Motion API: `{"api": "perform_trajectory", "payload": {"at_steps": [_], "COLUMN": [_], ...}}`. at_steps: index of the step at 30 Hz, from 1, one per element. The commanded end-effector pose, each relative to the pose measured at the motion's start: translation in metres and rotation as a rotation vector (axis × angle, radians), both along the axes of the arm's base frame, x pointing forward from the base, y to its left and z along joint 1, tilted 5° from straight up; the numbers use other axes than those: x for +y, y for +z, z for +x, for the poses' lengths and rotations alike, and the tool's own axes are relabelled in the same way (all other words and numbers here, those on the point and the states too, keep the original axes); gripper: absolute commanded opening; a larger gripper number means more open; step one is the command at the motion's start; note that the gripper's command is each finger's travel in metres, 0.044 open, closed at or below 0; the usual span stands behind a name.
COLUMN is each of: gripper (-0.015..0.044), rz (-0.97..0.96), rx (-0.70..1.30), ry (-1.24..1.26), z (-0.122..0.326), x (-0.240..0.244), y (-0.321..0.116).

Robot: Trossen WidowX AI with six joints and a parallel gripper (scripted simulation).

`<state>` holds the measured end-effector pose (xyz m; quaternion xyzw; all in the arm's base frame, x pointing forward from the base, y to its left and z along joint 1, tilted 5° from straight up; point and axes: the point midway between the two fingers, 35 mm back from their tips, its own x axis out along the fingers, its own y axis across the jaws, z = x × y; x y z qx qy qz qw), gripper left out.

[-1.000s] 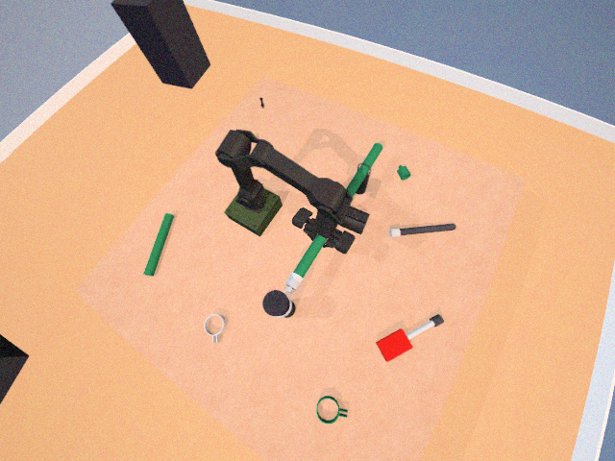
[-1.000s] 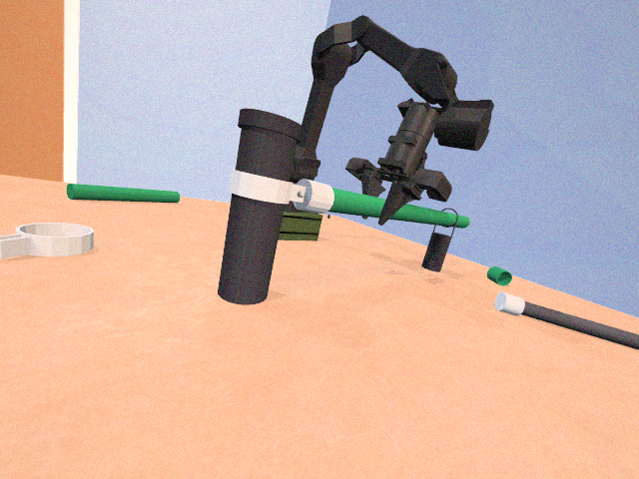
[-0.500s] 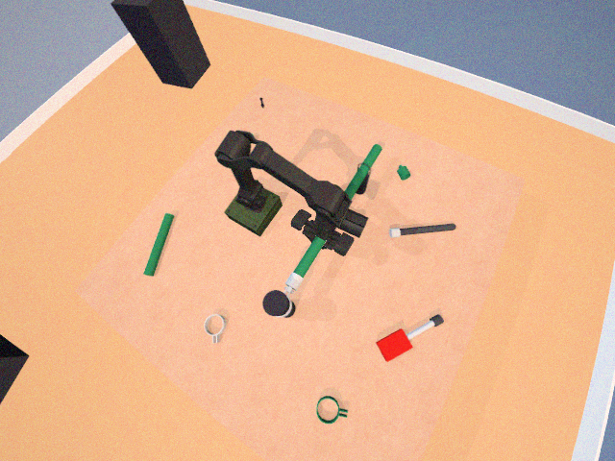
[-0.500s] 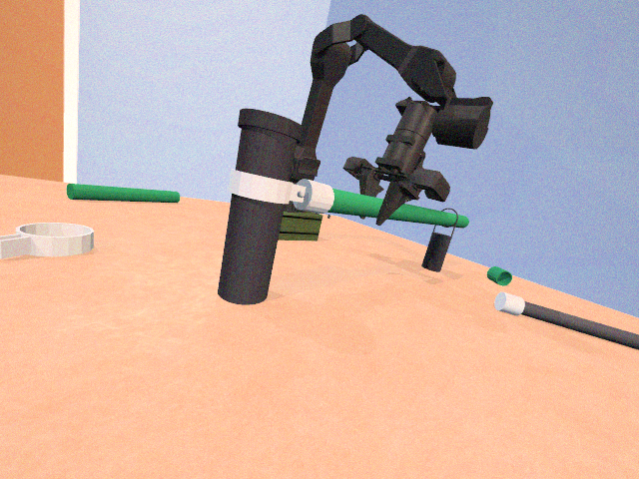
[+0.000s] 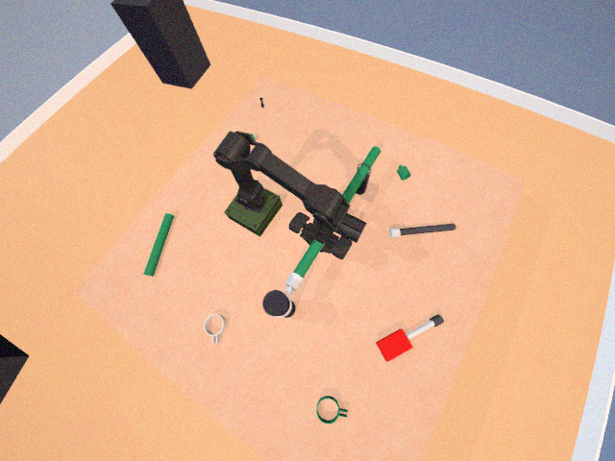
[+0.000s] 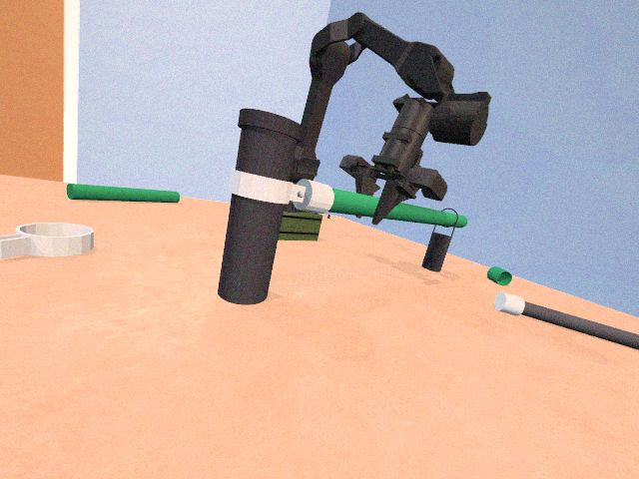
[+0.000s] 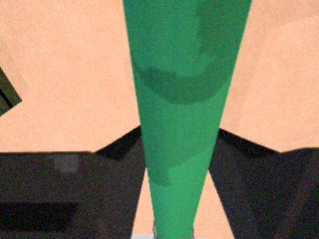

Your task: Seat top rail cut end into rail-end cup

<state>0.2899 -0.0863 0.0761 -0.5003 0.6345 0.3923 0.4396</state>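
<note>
Now from above: gripping the green rail (image 5: 308, 257) (image 6: 355, 204) (image 7: 184, 75) in the gripper (image 5: 320, 235) (image 6: 368, 211) (image 7: 177, 149), right up to the white cup (image 5: 294, 281) (image 6: 317, 197) beside the big post (image 5: 277, 303) (image 6: 250, 247). Over to the outside view: reaching the cup's mouth at one end, passing through the wire loop (image 6: 449, 209) near the other; unable to tell how deeply seated. Below the post's cap (image 6: 268, 124), wrapped by the white band (image 6: 261, 187). And at the wrist: clamped from both sides between dark fingers.

Txt/labels: none legible in top, ext. or wrist views. No brand, no., or sign is showing readably on any obj., incl. surfaces facing the cams; no lettering is standing out anywhere in view.
</note>
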Motion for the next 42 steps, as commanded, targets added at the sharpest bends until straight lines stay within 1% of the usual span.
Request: {"api": "perform_trajectory", "payload": {"at_steps": [1,15,16,24,34,40,41,42], "gripper": [0.0000,0.0000,0.0000,0.0000,0.0263,0.0420,0.0440,0.0440], "rz": [-0.012,-0.014,0.001,0.001,0.001,0.003,0.004,0.004], "rx": [-0.011,-0.011,0.003,0.003,0.003,0.003,0.003,0.003], "ry": [0.001,0.001,0.002,0.002,0.002,0.002,0.002,0.002], "z": [0.002,0.002,-0.001,-0.001,-0.001,0.004,0.004,0.005], "x": [-0.006,-0.016,-0.011,-0.011,-0.010,0.007,0.011,0.015], "y": [0.005,0.008,0.002,0.002,0.003,0.018,0.021,0.025]}}
